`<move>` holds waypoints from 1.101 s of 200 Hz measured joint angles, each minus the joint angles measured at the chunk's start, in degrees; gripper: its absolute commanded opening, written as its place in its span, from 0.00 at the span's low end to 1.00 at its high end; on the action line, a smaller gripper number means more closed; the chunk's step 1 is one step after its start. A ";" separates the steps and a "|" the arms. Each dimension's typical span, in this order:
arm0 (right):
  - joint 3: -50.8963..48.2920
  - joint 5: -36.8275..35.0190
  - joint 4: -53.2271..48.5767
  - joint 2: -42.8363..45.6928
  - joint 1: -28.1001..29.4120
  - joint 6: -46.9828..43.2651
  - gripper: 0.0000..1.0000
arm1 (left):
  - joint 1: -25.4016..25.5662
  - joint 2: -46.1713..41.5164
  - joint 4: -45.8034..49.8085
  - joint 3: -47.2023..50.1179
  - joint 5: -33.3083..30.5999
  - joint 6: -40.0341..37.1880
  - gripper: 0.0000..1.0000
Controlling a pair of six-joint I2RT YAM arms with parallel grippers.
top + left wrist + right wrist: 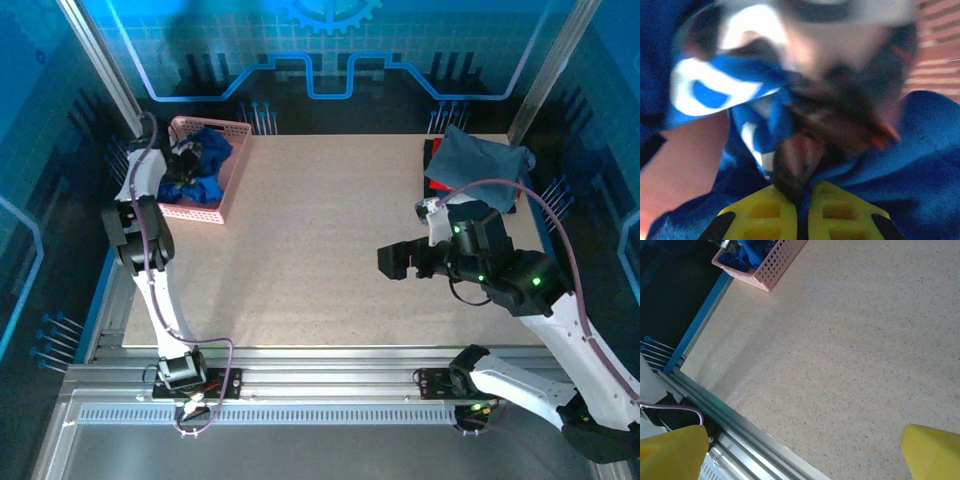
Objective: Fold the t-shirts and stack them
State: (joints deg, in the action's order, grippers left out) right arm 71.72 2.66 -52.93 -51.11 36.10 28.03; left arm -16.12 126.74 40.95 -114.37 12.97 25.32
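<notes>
The left jaws are pinched shut on a fold of the royal-blue cloth t-shirt with white print (925,165), likely to lift it from the pink perforated plastic basket (232,175) at the table's (320,230) far-left corner. The right jaws gape wide and empty over bare table, ready to help. The slate grey-blue t-shirt (478,160) lies far right.

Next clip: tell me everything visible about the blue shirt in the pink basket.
The blue shirt is soft royal-blue cloth with white printed shapes. It lies crumpled in a heap, not folded or spread, inside the pink basket at the far left corner of the table. The left tool reaches into the basket, its yellow fingers shut on a bunched fold of it. Up close the cloth is blurred, so the print cannot be read.
</notes>
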 measured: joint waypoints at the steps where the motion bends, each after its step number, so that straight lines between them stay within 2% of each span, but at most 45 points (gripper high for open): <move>1: -0.04 -0.07 0.11 -0.04 0.00 0.00 1.00 | 0.02 -0.26 -0.04 -0.02 0.11 0.02 0.00; 46: -2.75 -0.92 5.07 -1.84 -1.51 -1.05 1.00 | 2.51 -15.91 -2.78 -6.01 5.51 0.31 0.00; 88: -5.46 0.66 10.67 -3.13 -8.44 -1.05 1.00 | 10.84 -27.78 -6.99 -12.50 10.64 3.41 0.00; 112: -7.67 2.54 13.09 -3.13 -12.76 -0.94 1.00 | 16.37 -30.53 -10.12 -15.43 12.76 6.45 0.00; 148: -8.44 4.42 14.82 -3.10 -17.38 -0.83 1.00 | 23.76 -30.01 -14.10 -17.99 14.12 10.80 0.00; 174: -9.29 5.33 15.08 -2.27 -20.70 -0.83 1.00 | 29.68 -29.57 -15.80 -15.82 14.12 12.31 0.00; 188: -10.23 5.51 15.02 -1.27 -22.29 -0.85 1.00 | 32.85 -30.42 -18.23 -10.80 14.10 13.22 0.00; 198: -11.13 5.60 14.88 -0.39 -23.30 -0.85 1.00 | 34.88 -32.11 -21.70 -3.72 13.88 14.75 0.00; 201: -11.39 5.60 14.78 -0.17 -23.54 -0.83 1.00 | 35.52 -32.87 -22.73 -0.81 13.86 15.26 0.04; 210: -12.09 5.57 14.56 0.42 -24.13 -0.85 1.00 | 37.03 -35.04 -26.80 7.98 13.68 17.55 0.26; 220: -12.98 5.77 14.38 0.96 -24.55 -0.87 1.00 | 38.36 -37.88 -32.65 19.63 13.09 20.52 0.40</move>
State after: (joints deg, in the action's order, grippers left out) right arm 58.74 8.43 -38.54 -50.15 11.55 27.16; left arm 22.24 88.86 8.29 -94.74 26.06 45.84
